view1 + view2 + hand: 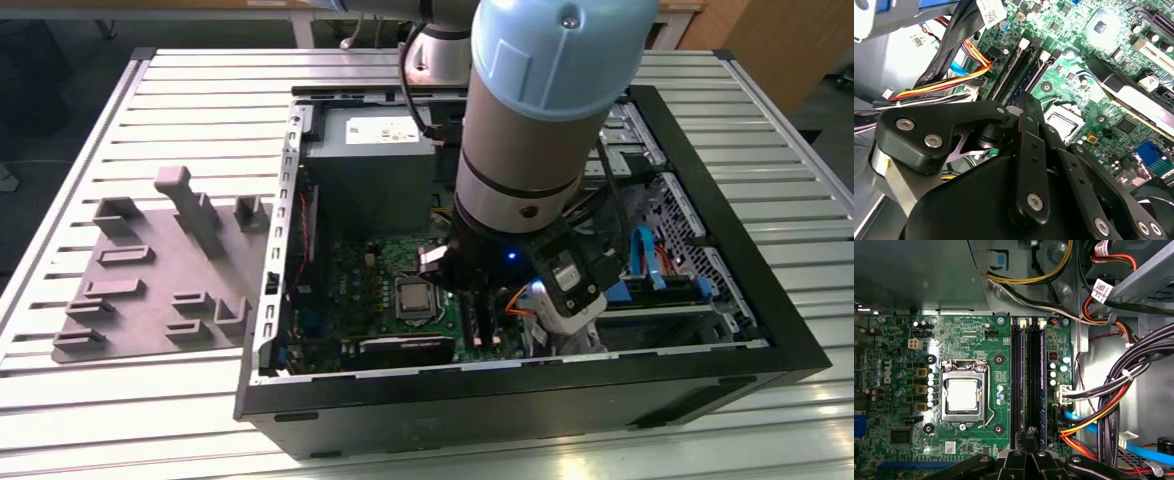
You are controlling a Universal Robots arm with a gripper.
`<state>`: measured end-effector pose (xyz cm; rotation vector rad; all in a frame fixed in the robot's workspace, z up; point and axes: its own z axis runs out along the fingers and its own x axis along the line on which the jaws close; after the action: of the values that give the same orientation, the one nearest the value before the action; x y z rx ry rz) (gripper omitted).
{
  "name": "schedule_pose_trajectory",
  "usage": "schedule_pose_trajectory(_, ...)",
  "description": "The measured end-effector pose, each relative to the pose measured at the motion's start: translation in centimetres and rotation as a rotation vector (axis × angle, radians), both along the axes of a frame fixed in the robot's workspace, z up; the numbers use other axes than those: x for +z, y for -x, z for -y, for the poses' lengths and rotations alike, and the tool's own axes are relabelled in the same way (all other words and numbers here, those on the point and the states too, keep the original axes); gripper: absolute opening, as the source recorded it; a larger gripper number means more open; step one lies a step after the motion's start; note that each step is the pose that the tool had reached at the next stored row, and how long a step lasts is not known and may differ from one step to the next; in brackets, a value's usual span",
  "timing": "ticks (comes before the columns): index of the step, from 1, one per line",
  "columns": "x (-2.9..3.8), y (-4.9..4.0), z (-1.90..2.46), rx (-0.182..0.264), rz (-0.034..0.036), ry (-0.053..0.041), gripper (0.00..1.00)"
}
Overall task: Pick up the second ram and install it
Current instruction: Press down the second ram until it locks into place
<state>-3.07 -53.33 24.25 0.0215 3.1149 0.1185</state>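
The claw (1030,432) is down inside the open computer case (534,405), low over the motherboard (899,340). It is just past the processor socket (965,395), on the side where the memory slots (1019,380) run. In both wrist views its black fingers (1027,107) are drawn together into one narrow tip, clenched. I cannot tell whether anything thin is pinched between them.

That tip sits at one end of the slot bank, between the two pairs of long black slots. I cannot tell whether it touches them.

The second ram (1042,390) appears as a thin bluish edge standing on its long side in the slot farthest from the processor socket. It runs parallel to the socket's side and lies just beside the claw tip.

Beyond the slots from the socket, a bundle of black, red, yellow and orange cables (1119,405) crosses the case.

In the exterior view the arm (534,130) reaches steeply down over the memory slots. The case stands on the slatted desk (80,420). The grey fixture plate (147,270) lies outside the case, well apart from the socket.
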Motion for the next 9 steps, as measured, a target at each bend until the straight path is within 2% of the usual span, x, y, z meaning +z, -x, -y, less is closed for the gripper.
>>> schedule_pose_trajectory(9,0.0,0.0,-0.86,0.0,0.0001,0.0,0.11)
